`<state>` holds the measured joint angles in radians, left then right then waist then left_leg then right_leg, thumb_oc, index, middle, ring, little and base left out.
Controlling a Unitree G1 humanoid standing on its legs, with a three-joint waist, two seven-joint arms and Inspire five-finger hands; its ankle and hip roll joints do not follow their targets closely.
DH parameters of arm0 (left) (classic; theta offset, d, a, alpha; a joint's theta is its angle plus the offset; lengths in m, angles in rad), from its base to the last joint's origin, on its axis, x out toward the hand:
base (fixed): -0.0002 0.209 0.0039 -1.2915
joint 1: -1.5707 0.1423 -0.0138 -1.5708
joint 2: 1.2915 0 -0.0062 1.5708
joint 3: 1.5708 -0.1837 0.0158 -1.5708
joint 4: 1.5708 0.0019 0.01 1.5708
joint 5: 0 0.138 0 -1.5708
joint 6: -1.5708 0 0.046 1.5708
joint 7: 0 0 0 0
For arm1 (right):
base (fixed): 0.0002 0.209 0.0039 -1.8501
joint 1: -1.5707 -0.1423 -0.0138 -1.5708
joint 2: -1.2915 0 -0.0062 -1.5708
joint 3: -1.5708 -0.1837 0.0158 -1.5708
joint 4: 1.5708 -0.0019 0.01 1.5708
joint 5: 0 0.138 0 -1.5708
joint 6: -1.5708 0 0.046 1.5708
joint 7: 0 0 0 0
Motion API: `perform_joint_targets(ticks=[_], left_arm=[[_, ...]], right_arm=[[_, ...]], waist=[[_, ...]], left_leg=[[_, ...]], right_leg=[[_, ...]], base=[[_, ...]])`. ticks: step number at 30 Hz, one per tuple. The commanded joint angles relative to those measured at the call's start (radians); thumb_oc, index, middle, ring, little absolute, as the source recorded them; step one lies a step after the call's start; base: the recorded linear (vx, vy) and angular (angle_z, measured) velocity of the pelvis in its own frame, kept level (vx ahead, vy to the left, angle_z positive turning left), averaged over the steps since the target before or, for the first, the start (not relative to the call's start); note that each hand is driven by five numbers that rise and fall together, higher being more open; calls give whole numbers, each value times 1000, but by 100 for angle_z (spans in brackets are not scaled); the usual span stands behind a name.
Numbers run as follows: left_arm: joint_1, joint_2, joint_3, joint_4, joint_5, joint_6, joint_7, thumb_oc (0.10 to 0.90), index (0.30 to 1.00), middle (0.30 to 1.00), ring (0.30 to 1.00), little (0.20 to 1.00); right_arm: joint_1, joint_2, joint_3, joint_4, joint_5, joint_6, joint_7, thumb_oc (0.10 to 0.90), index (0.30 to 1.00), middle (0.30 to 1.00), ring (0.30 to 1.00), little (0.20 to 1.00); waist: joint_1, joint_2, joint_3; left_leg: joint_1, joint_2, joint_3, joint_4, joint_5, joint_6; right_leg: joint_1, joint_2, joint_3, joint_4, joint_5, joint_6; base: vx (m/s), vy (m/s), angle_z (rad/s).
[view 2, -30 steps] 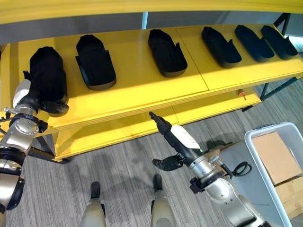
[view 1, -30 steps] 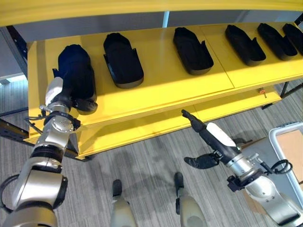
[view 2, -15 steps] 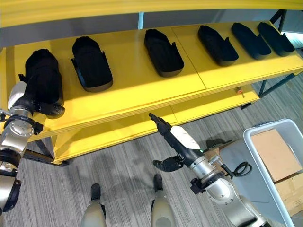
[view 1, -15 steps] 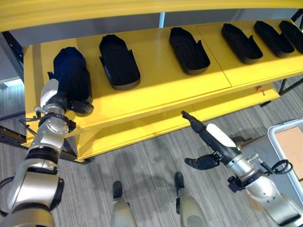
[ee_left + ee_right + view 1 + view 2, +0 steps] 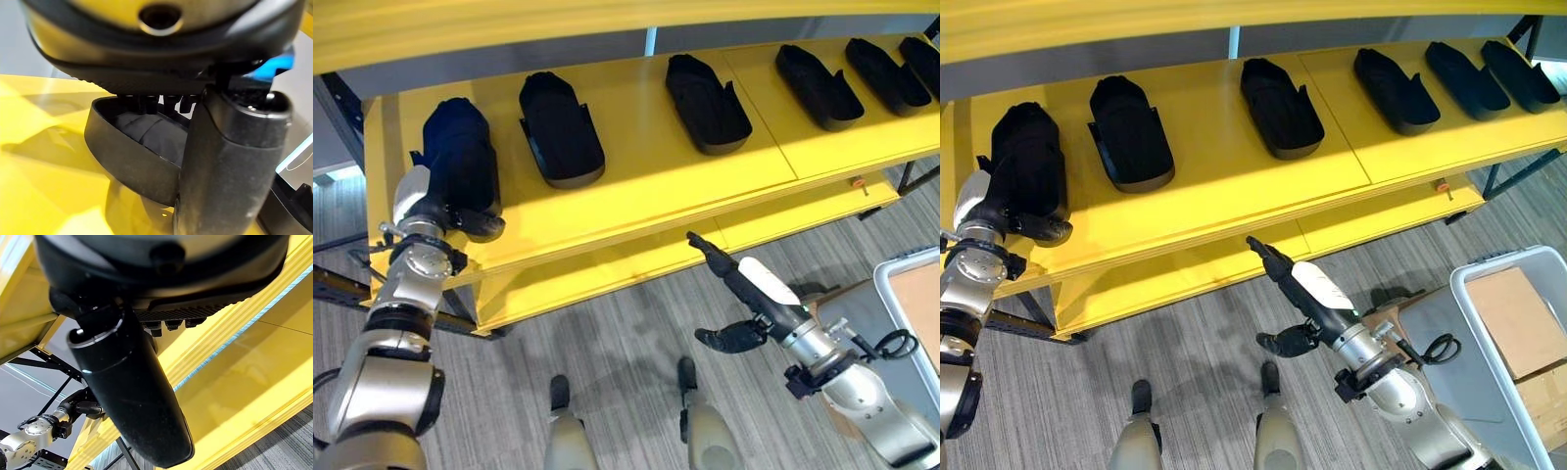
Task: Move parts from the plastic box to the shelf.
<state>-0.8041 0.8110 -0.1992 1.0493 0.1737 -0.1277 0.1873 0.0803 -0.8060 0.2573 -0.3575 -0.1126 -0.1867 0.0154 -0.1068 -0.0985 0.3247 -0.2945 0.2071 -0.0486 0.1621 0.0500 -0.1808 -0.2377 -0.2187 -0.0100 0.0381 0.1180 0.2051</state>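
Left hand [image 5: 423, 201]: at the shelf's left end, against the near end of the first part; in its wrist view the thumb [image 5: 225, 161] lies over the part's dark rim, while the fingers are hidden behind the part, so whether they are curled cannot be told.
First part [image 5: 460, 162]: a black, shoe-shaped moulding lying on the shelf's top board, at its left end, long side running front to back; its near end meets the left hand.
Shelf [image 5: 636, 186]: yellow, with a top board carrying the parts and a lower board beneath it, standing on a grey floor [image 5: 607, 343].
Second part [image 5: 560, 127]: just right of the first, apart from it, flat on the top board.
Third part [image 5: 707, 102]: near the board's middle, well apart from the second.
Right-hand parts: three more lie in a row towards the shelf's right end, the first of them [image 5: 817, 72], the next [image 5: 885, 74] close beside it, and the last [image 5: 1522, 74] at the far right.
Right hand [image 5: 732, 294]: out in front of the shelf's lower board, over the floor, fingers straight and pointing at the shelf, thumb spread to the side, holding nothing.
Box [image 5: 1469, 323]: a grey plastic box at the far right on the floor, with brown cardboard [image 5: 1513, 318] inside.
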Motion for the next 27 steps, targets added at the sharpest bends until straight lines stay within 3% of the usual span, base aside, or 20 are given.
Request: perform_joint_targets(ticks=[1,27], left_arm=[[124,213,23,201,118,174,55,900,1000,1000,1000,1000],[164,260,85,229,90,179,60,900,1000,1000,1000,1000]], right_arm=[[-61,0,-122,-87,57,-83,-27,900,1000,1000,1000,1000],[-50,-9,-132,-85,70,-82,-7,900,1000,1000,1000,1000]], waist=[[35,-65,-17],[45,-56,-31]], left_leg=[[-8,-1,-4,38,-21,50],[-19,-3,-11,45,-16,46]], right_leg=[[25,-35,-1,105,-86,0],[25,-36,-7,105,-86,-2]], base=[[0,0,0],[0,0,0]])
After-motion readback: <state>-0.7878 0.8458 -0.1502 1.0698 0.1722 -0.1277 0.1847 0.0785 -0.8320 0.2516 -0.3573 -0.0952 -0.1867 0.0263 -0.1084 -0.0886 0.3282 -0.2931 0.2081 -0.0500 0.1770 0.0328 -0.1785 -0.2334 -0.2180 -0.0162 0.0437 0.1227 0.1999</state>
